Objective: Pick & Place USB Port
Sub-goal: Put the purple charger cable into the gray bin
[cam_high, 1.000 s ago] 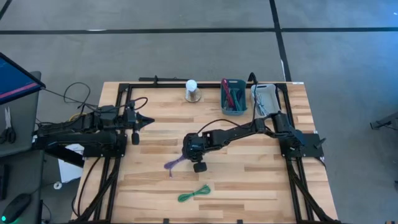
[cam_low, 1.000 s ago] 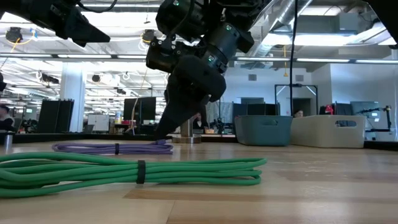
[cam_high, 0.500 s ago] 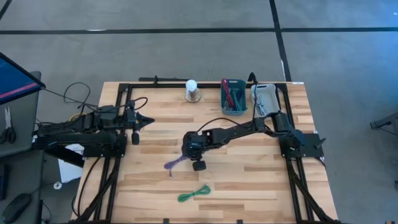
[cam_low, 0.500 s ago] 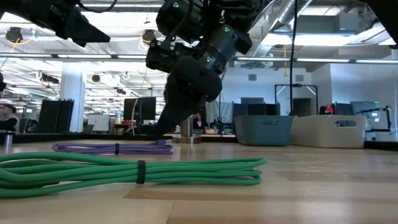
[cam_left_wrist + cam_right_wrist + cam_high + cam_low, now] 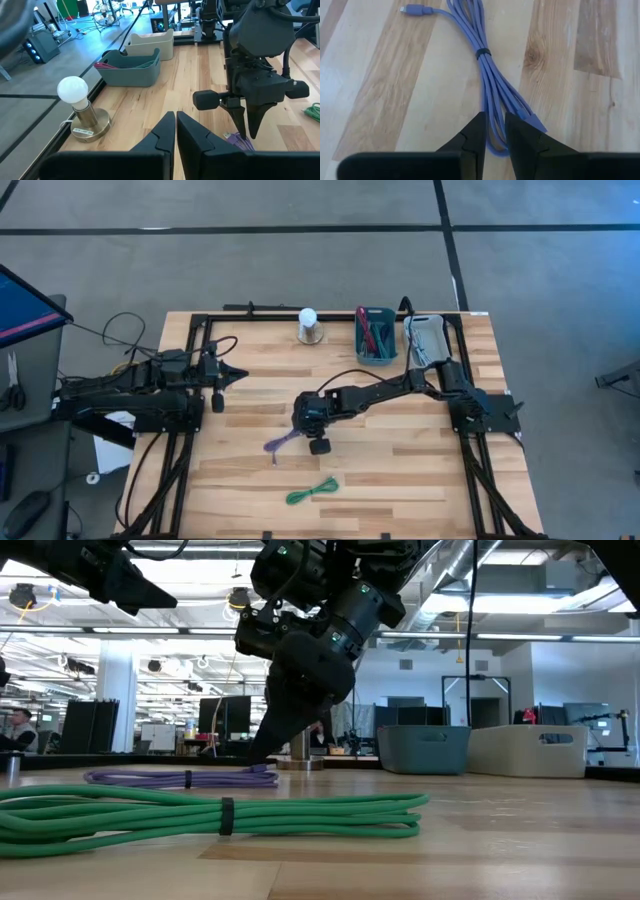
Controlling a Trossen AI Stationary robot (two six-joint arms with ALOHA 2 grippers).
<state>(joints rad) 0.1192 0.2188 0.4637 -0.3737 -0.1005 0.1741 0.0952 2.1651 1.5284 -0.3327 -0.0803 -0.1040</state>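
A purple USB cable (image 5: 280,443), coiled and tied with a dark band, lies flat on the wood table; its plug (image 5: 415,10) points away from the fingers. My right gripper (image 5: 494,122) points down at the bundle's end nearest the table's middle (image 5: 262,762), part open over its strands. A green coiled cable (image 5: 312,491) lies nearer the table's near edge, untouched. My left gripper (image 5: 240,377) hovers shut by the table's left side, touching nothing. My right gripper is over the purple cable's looped end (image 5: 496,107), its two fingers not yet closed on the strands. The fingers come from above, slanting down toward the table's left, and lie along the bundle. The cable rests flat on the table along its whole length, slack.
A teal bin (image 5: 376,335) with cables and a pale bin (image 5: 425,338) stand at the far edge, with a bulb on a round base (image 5: 310,325) to their left. Bare wood lies between the purple cable and the bins.
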